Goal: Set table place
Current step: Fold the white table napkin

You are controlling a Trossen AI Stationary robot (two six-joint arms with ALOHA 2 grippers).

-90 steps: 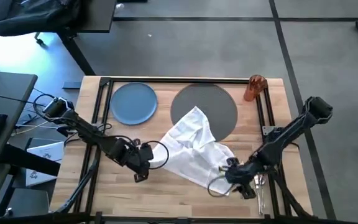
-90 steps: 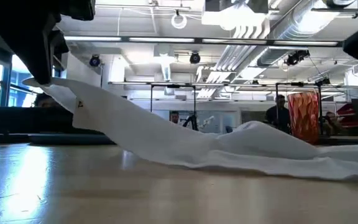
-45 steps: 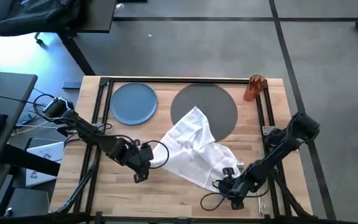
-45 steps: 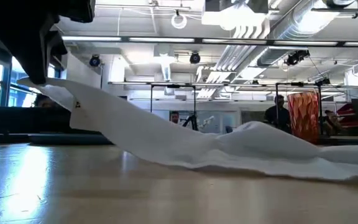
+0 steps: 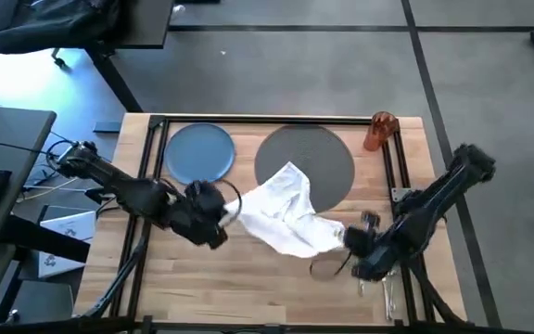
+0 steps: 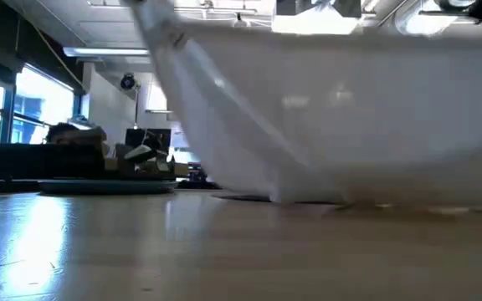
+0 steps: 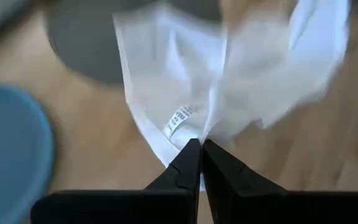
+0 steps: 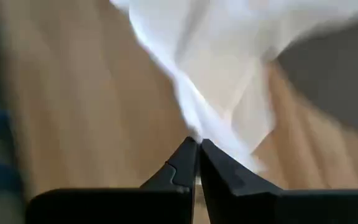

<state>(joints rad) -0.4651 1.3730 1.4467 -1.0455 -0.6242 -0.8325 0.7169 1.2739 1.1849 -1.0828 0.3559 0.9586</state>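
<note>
Both arms hoist the white napkin [image 5: 287, 210] at frame centre, left gripper [image 7: 200, 148] and right gripper [image 8: 197, 144] jaws each pinching a corner, likely to spread it flat on the desk [image 5: 248, 288].

The high camera is looking straight down over the whole worktop [image 5: 248, 278]. The low camera is sitting at worktop level, facing the room. Each wrist camera is peering closely at the white napkin [image 5: 286, 213], which all four views are sharing.
</note>
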